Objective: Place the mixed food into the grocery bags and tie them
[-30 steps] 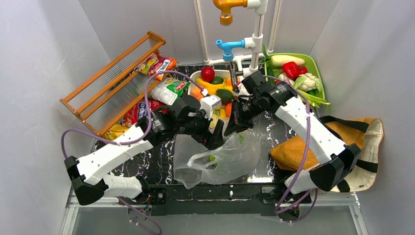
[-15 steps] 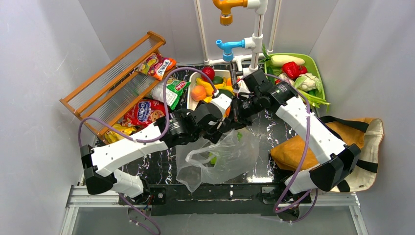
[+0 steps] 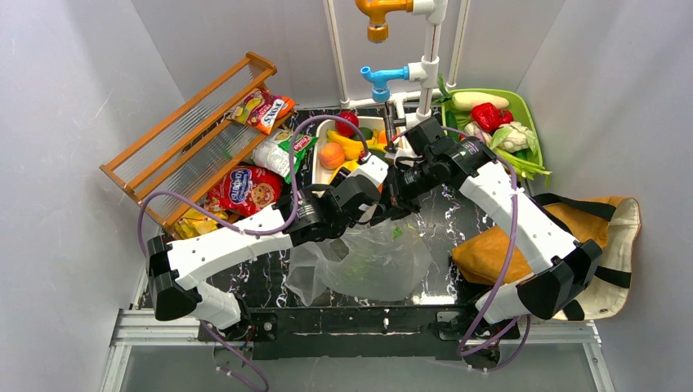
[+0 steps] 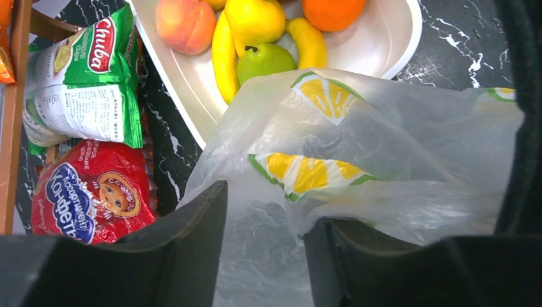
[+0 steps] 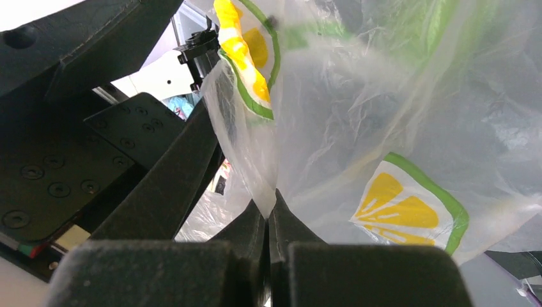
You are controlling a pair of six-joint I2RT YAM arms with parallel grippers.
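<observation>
The clear grocery bag [image 3: 368,261] printed with lemon slices lies crumpled at the table's middle. My right gripper [image 5: 270,208] is shut on a fold of its rim and holds it up, at the bag's far edge [image 3: 392,206]. My left gripper [image 4: 268,208] stands open beside it [image 3: 377,214], with bag film [image 4: 358,147] bunched between its jaws and draped over the right finger. Just beyond, a white tray [image 4: 179,83] holds a peach [image 4: 185,22], bananas [image 4: 224,57], a green pear [image 4: 263,61] and an orange [image 4: 332,9]. The tan tote [image 3: 605,245] lies at the right.
Snack packets lie left of the tray: a green one [image 4: 83,83], a red one [image 4: 89,192], and more in the wooden rack [image 3: 188,139]. A green tray [image 3: 527,122] of vegetables sits at the back right. White pipes with toy taps [image 3: 384,77] rise behind the fruit tray.
My left arm has swung forward and right to the bag's far rim beside the right gripper, its jaws narrowing around the film. The bag's mouth has collapsed. The right arm has held still.
</observation>
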